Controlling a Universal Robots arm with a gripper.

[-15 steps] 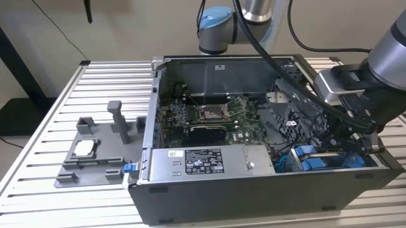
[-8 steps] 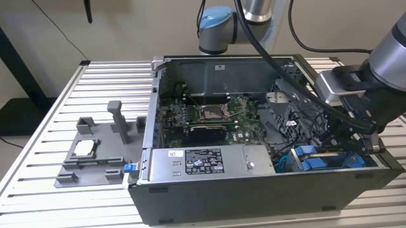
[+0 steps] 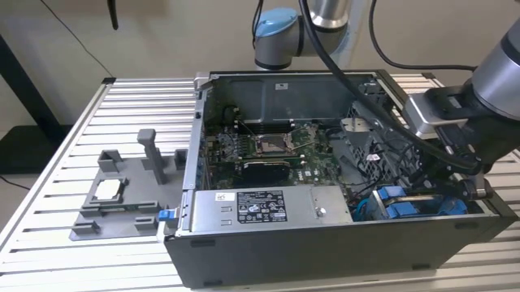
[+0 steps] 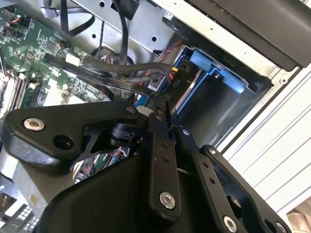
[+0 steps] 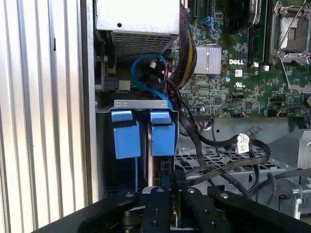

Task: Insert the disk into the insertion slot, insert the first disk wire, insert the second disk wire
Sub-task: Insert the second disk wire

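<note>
I see my hand (image 5: pixel 163 187) closed, its fingertips pinched on something dark at the disk (image 5: pixel 163 133), likely a wire connector, though I cannot confirm. The disk already sits edge-up in the insertion slot (image 5: pixel 141 104), blue tabs showing, in the computer case (image 3: pixel 325 243) corner on the counter (image 3: pixel 138 103). Loose black cables (image 5: pixel 218 155) crowd beside it.

Soft, even room light fills the exterior view; the table (image 3: pixel 49 201) slats read pale and the case (image 3: pixel 341 255) front is dark, with the interior in mild shadow. In the second wrist view, bright slats (image 4: pixel 272 145) are nearly washed out, while the gripper (image 4: pixel 163 104) is black, near and soft. In the first wrist view, focus sits past the jaws on the board (image 5: pixel 233 73); slats (image 5: pixel 43 97) glare.
</note>
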